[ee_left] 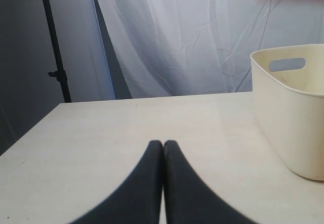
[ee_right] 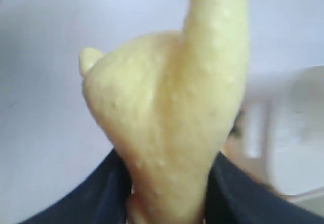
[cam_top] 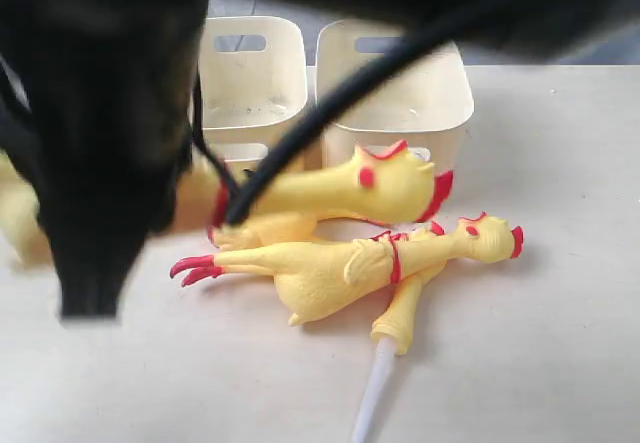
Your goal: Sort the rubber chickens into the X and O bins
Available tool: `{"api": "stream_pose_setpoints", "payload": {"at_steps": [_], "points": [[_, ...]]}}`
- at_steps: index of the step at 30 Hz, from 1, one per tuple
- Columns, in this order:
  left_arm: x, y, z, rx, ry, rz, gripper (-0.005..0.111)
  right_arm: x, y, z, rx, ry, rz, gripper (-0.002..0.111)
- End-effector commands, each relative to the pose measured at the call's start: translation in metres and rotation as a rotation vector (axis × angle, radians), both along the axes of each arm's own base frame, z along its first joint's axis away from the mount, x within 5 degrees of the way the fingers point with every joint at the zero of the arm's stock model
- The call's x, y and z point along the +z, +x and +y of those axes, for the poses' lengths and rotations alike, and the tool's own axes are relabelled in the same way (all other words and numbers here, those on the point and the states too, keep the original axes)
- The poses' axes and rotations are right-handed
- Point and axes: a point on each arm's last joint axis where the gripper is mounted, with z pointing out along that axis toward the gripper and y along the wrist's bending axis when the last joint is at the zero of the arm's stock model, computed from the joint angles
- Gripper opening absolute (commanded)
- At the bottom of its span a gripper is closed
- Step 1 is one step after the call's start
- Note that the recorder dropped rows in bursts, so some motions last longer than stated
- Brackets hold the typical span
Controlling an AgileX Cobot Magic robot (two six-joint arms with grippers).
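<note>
My right gripper (ee_right: 167, 193) clamps a bumpy yellow rubber chicken (ee_right: 167, 107); left gripper (ee_left: 163, 148) pressed together. A long red-combed chicken (cam_top: 350, 263) lies crosswise, head toward the desk's right edge.

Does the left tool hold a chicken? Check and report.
No, the left tool is shut, fingers pressed together with nothing between them, above the table.

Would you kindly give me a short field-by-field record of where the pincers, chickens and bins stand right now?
Left pincer: shut, holding nothing, above the table
Right pincer: shut on the held chicken
Held chicken: yellow, bumpy, between the fingers
Whole chicken: lying on the table before the bins
Bins: left bin and right bin side by side; marks not visible
</note>
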Motion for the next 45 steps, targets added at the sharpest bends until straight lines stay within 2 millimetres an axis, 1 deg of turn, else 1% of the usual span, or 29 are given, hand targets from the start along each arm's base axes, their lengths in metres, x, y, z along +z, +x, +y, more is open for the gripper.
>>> {"api": "stream_pose_setpoints", "payload": {"at_steps": [1, 3, 6, 8, 10, 12, 13, 15, 17, 19, 20, 22, 23, 24, 25, 27, 31, 33, 37, 38, 40, 42, 45], "points": [[0.000, 0.000, -0.001, -0.011, -0.008, -0.003, 0.000, 0.097, 0.029, -0.040, -0.316, 0.387, -0.305, -0.001], [0.000, 0.000, -0.001, -0.011, -0.008, -0.003, 0.000, 0.116, 0.051, -0.059, -0.466, 0.517, -0.387, -0.001], [0.000, 0.000, -0.001, -0.011, -0.008, -0.003, 0.000, 0.121, 0.083, -0.084, -0.657, 0.613, -0.386, -0.001], [0.000, 0.000, -0.001, -0.011, -0.008, -0.003, 0.000, 0.116, 0.105, -0.095, -0.748, 0.657, -0.354, -0.001], [0.000, 0.000, -0.001, -0.011, -0.008, -0.003, 0.000, 0.107, 0.128, -0.105, -0.808, 0.710, -0.334, -0.001], [0.000, 0.000, -0.001, -0.011, -0.008, -0.003, 0.000, 0.095, 0.148, -0.111, -0.843, 0.799, -0.320, -0.001], [0.000, 0.000, -0.001, -0.011, -0.008, -0.003, 0.000, 0.091, 0.154, -0.111, -0.849, 0.864, -0.307, -0.001], [0.000, 0.000, -0.001, -0.011, -0.008, -0.003, 0.000, 0.074, 0.165, -0.110, -0.825, 0.950, -0.297, -0.001], [0.000, 0.000, -0.001, -0.011, -0.008, -0.003, 0.000, 0.054, 0.169, -0.106, -0.754, 0.968, -0.314, -0.001], [0.000, 0.000, -0.001, -0.011, -0.008, -0.003, 0.000, 0.026, 0.170, -0.099, -0.655, 0.927, -0.347, -0.001], [0.000, 0.000, -0.001, -0.011, -0.008, -0.003, 0.000, 0.013, 0.171, -0.098, -0.610, 0.881, -0.387, -0.001], [0.000, 0.000, -0.001, -0.011, -0.008, -0.003, 0.000, -0.010, 0.176, -0.098, -0.608, 0.844, -0.438, -0.001], [0.000, 0.000, -0.001, -0.011, -0.008, -0.003, 0.000, -0.017, 0.180, -0.100, -0.674, 0.874, -0.456, -0.001], [0.000, 0.000, -0.001, -0.011, -0.008, -0.003, 0.000, -0.026, 0.185, -0.106, -0.806, 0.926, -0.457, -0.001], [0.000, 0.000, -0.001, -0.011, -0.008, -0.003, 0.000, -0.032, 0.191, -0.111, -0.918, 0.958, -0.479, -0.001], [0.000, 0.000, -0.001, -0.011, -0.008, -0.003, 0.000, -0.045, 0.204, -0.122, -1.055, 0.974, -0.514, -0.001], [0.000, 0.000, -0.001, -0.011, -0.008, -0.003, 0.000, -0.074, 0.227, -0.133, -1.207, 1.034, -0.447, -0.001], [0.000, 0.000, -0.001, -0.011, -0.008, -0.003, 0.000, -0.090, 0.236, -0.136, -1.255, 1.037, -0.419, -0.001], [0.000, 0.000, -0.001, -0.011, -0.008, -0.003, 0.000, -0.115, 0.246, -0.136, -1.286, 0.986, -0.414, -0.001], [0.000, 0.000, -0.001, -0.011, -0.008, -0.003, 0.000, -0.118, 0.246, -0.135, -1.283, 0.980, -0.406, 0.001], [0.000, 0.000, -0.001, -0.011, -0.008, -0.003, 0.000, -0.120, 0.246, -0.130, -1.255, 0.978, -0.357, 0.012], [0.000, 0.000, -0.001, -0.011, -0.008, -0.003, 0.000, -0.118, 0.245, -0.128, -1.238, 0.986, -0.333, 0.028], [0.000, 0.000, -0.001, -0.011, -0.008, -0.003, 0.000, -0.104, 0.241, -0.130, -1.185, 0.973, -0.354, 0.064]]}}
